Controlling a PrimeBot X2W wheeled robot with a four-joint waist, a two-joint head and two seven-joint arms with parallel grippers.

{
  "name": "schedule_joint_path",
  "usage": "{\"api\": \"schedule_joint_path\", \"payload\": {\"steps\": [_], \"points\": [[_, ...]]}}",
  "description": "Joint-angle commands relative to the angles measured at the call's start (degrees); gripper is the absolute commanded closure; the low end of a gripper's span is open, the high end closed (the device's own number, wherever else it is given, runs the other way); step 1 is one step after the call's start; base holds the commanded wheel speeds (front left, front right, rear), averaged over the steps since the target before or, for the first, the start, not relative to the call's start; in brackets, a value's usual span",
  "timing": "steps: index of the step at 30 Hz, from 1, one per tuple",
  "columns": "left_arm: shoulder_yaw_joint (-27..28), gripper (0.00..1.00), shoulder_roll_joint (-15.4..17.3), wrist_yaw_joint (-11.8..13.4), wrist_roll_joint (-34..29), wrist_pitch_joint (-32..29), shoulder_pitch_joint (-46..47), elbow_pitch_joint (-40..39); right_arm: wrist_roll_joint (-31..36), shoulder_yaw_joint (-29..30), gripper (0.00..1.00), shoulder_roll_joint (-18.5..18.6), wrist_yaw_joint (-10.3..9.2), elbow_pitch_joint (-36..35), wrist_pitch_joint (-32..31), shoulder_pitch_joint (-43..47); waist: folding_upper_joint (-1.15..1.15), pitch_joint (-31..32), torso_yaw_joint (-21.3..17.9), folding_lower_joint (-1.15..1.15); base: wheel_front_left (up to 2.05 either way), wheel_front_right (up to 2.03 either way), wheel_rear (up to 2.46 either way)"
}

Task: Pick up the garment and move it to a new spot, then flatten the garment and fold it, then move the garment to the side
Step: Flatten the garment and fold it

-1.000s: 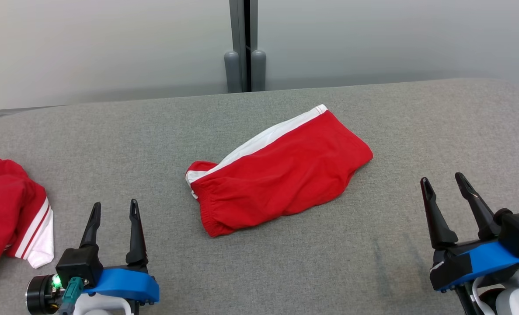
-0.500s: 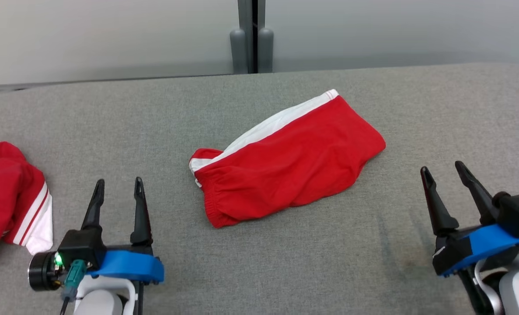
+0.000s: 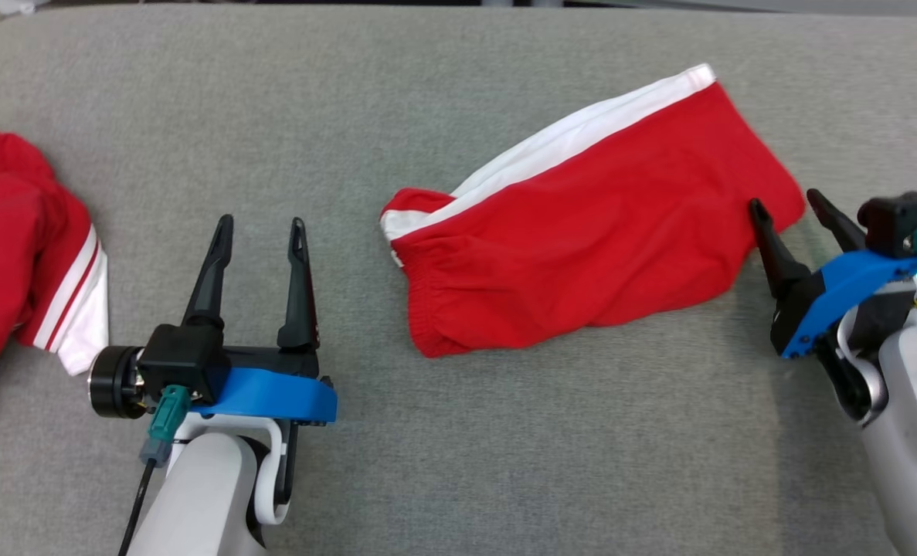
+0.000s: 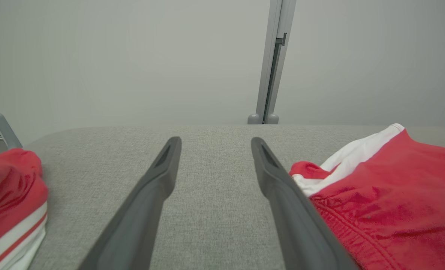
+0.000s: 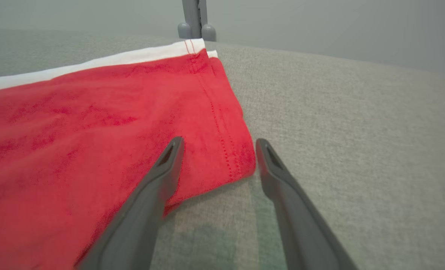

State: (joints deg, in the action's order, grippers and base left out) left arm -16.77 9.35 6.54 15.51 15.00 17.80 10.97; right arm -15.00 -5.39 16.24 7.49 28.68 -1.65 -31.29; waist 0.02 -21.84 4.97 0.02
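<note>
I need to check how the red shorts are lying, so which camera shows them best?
The head view: the red shorts lie whole there, waistband to hem, on the grey table. The left wrist view cuts them off past the waistband end; the right wrist view shows the hem corner by the right end effector.

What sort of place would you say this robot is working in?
Probably a lab or test room for garment folding: a grey fabric-covered table carries red shorts and a second red-and-white garment, with plain pale partition panels and a grey post behind.
</note>
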Motion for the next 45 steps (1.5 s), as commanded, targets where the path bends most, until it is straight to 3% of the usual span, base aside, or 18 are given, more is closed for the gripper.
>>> {"api": "schedule_joint_path", "payload": {"steps": [1, 8, 9, 10, 19, 27, 37, 42, 45], "points": [[0.03, 0.0, -0.5, -0.45, -0.63, 0.24, 1.37, 0.18, -0.71, -0.61, 0.0, 0.71, 0.0, 3.1, -0.46, -2.79, -0.02, -1.84, 1.91, -0.02, 0.0, 0.0, 0.0], [1.06, 0.0, -1.75, -1.4, -1.54, 0.25, 1.6, 0.84, -4.73, -4.5, 0.0, 0.07, 0.0, 15.36, -3.41, -9.35, -0.02, -2.17, 2.51, -0.02, 0.0, 0.0, 0.0], [1.26, 0.0, -1.86, -1.55, -1.6, 0.24, 1.49, 0.91, -5.63, -4.82, 0.56, -0.15, 0.0, 16.53, -3.86, -9.95, -0.02, -2.1, 2.51, -0.02, 0.0, 0.0, 0.0], [1.48, 0.0, -1.93, -1.65, -1.83, 0.24, 1.38, 0.96, -6.41, -5.47, 1.0, -0.37, 0.0, 17.55, -4.1, -10.42, -0.02, -2.01, 2.5, -0.02, 0.0, 0.0, 0.0], [3.38, 0.0, -2.29, -2.04, -2.78, 0.24, -1.31, 1.5, -9.51, -6.79, 1.0, -1.41, 0.0, 18.08, 6.94, -6.89, -0.02, 1.66, 0.85, -0.02, 0.0, 0.0, 0.0], [5.6, 0.0, -2.17, -1.65, -3.04, 0.24, -5.26, 0.79, -11.09, -1.81, 1.0, -3.3, 0.0, 13.64, 13.92, 5.37, -0.02, 6.2, -1.22, -0.02, 0.0, 0.0, 0.0], [5.74, 0.0, -2.71, -1.92, -3.27, 0.25, -7.78, 1.19, -6.87, 3.84, 1.0, -4.36, 0.0, 6.34, 12.04, 13.06, -0.02, 9.33, -1.52, -0.02, 0.0, 0.0, 0.0], [5.53, 0.0, -2.85, -2.16, -3.43, 0.25, -8.02, 1.56, -3.07, 1.11, 1.0, -5.44, 0.0, -0.11, 8.81, 10.99, -0.02, 10.42, -1.18, -0.02, 0.0, 0.0, 0.0], [5.27, 0.0, -3.09, -2.32, -3.52, 0.25, -8.1, 1.8, -1.13, -4.76, 1.0, -8.08, 0.0, -6.97, 4.58, 8.8, -0.02, 11.07, -0.54, -0.02, 0.0, 0.0, 0.0]]}}
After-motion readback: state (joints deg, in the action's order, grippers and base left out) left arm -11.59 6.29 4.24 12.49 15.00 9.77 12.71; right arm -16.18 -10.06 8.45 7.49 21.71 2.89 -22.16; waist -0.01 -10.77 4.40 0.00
